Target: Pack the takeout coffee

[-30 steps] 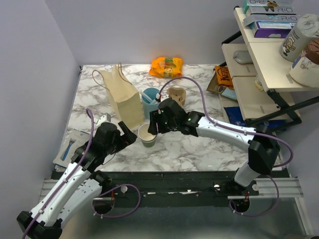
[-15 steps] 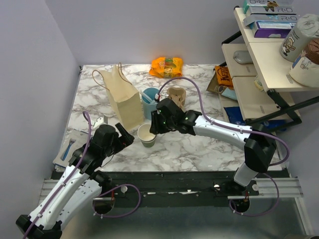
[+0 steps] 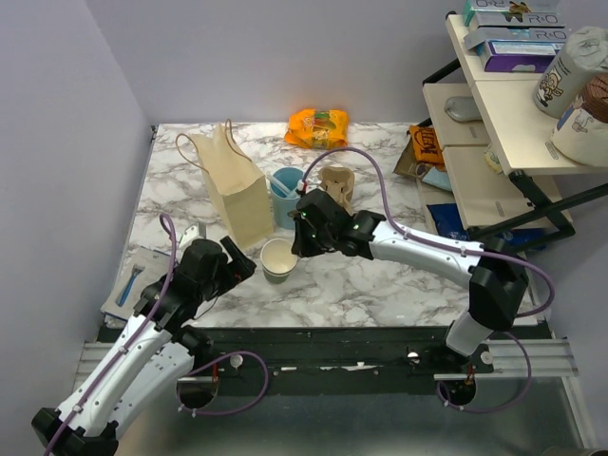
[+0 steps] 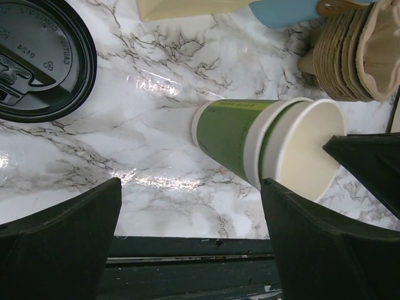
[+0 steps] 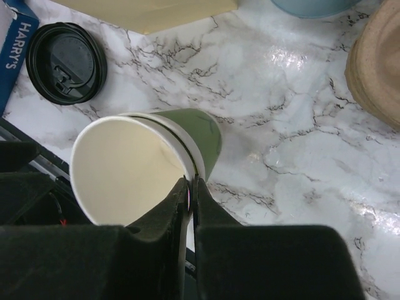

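Observation:
The takeout coffee cup [image 3: 277, 258], green outside and cream inside, stands on the marble near the front with no lid on. Its rim [image 5: 187, 150] looks doubled, as if one cup sits inside another. My right gripper [image 3: 293, 249] is shut on that rim, one finger inside and one outside [image 5: 192, 181]. The round black lid [image 4: 37, 59] lies flat on the table to the cup's left, seen too in the right wrist view [image 5: 65, 62]. My left gripper [image 3: 242, 261] is open just left of the cup [image 4: 237, 134], nothing between its fingers [image 4: 190, 184].
The tan paper bag [image 3: 237, 190] stands upright behind the cup. A light-blue cup [image 3: 285, 190] and a stack of brown pulp holders [image 3: 336, 180] are behind it. An orange packet [image 3: 318, 125] lies at the back. A blue box [image 5: 15, 31] sits by the lid. Shelves [image 3: 494, 123] stand at right.
My right gripper's jaws have closed onto the cup's rim, and the cup has shifted slightly left. The left gripper has stayed open and drawn back a little.

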Robot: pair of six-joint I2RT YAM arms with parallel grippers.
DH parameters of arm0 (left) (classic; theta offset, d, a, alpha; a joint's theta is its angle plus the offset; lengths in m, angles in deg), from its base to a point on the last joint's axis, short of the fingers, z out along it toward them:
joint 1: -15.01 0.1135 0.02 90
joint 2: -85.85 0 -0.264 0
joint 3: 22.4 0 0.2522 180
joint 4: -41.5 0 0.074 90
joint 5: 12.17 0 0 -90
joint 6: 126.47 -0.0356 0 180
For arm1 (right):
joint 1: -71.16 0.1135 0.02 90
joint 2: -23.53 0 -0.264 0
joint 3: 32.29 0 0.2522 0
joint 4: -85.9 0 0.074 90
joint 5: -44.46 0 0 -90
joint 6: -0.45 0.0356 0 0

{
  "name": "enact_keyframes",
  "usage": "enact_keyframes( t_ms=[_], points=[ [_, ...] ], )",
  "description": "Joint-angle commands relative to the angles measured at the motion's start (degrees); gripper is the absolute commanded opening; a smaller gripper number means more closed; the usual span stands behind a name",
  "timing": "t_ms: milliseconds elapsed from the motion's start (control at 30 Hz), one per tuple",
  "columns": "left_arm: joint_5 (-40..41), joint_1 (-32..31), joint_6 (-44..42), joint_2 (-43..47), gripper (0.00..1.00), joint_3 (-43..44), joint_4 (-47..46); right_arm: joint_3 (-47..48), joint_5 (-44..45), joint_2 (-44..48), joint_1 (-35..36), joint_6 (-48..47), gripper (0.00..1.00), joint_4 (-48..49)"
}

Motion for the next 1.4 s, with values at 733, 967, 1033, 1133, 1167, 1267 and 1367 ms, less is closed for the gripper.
enact_keyframes(
  t_ms=[733, 967, 1033, 1133, 1167, 1267, 1367],
  points=[
    [-11.0, 0.1, 1.6, -4.7, 0.99, -5.9, -14.3, -4.8, 7.7, 25.0, 0.3, 2.9, 0.01, -4.6],
    [-11.0, 0.0, 1.2, -7.6, 0.99, -5.6, -15.6, -10.9, 16.3, 35.6, -2.4, 6.9, 0.01, -13.5],
    [-11.0, 0.1, 0.9, -9.2, 0.98, -5.5, -16.2, -13.8, 16.9, 38.0, -4.7, 8.2, 0.01, -15.2],
    [-11.0, 0.0, 0.6, -11.0, 0.95, -5.4, -17.1, -20.5, 14.3, 42.3, -8.5, 10.1, 0.01, -16.2],
    [-11.0, 0.0, 0.6, -11.5, 0.94, -5.4, -17.4, -23.8, 13.6, 43.2, -9.2, 10.2, 0.01, -16.1],
    [-9.1, 0.0, 0.5, -13.7, 0.9, -5.4, -17.9, -27.2, 12.3, 43.2, -10.7, 10.7, 0.01, -16.4],
    [-9.7, 0.0, 0.1, -16.0, 0.85, -4.4, -18.0, -30.1, 12.2, 42.6, -12.1, 11.3, 0.01, -16.4]
  ],
)
